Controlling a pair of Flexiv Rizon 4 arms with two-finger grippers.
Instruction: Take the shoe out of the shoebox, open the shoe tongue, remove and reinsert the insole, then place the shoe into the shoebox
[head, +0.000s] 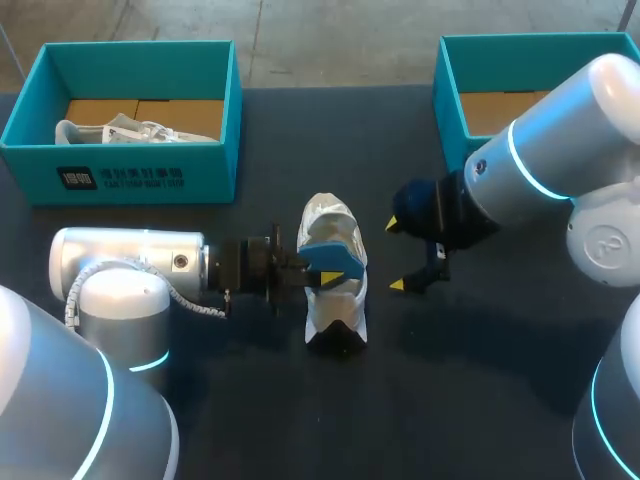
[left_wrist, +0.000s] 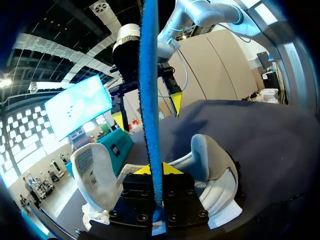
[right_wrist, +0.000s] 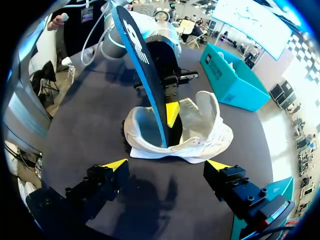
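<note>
The counter (head: 300, 420) carries two teal boxes. The left shoebox (head: 120, 178) sits at its far left corner with a second shoe (head: 130, 130) lying inside. The right shoebox (head: 450, 95) sits at the far right corner and shows only bare cardboard floor, so the shoe probably belongs there.

The left arm (head: 130, 270) reaches in from the left edge and the right arm (head: 560, 150) from the right.

The shoe (head: 335, 215) is out of its box and rests on the middle of the counter, so the first step looks done. Its tongue (left_wrist: 92, 170) stands pulled back, leaving the mouth wide open, so that step looks done too.

The blue insole (right_wrist: 145, 85) stands upright with its lower end down inside the shoe. The left fingers (left_wrist: 157, 170) are pinched on it from both sides. I cannot tell whether it is coming out or going back in.

The right fingers (head: 395, 255) are spread wide, holding nothing, just beside the shoe on its right.

Seating the insole flat and returning the shoe to a box remain.
</note>
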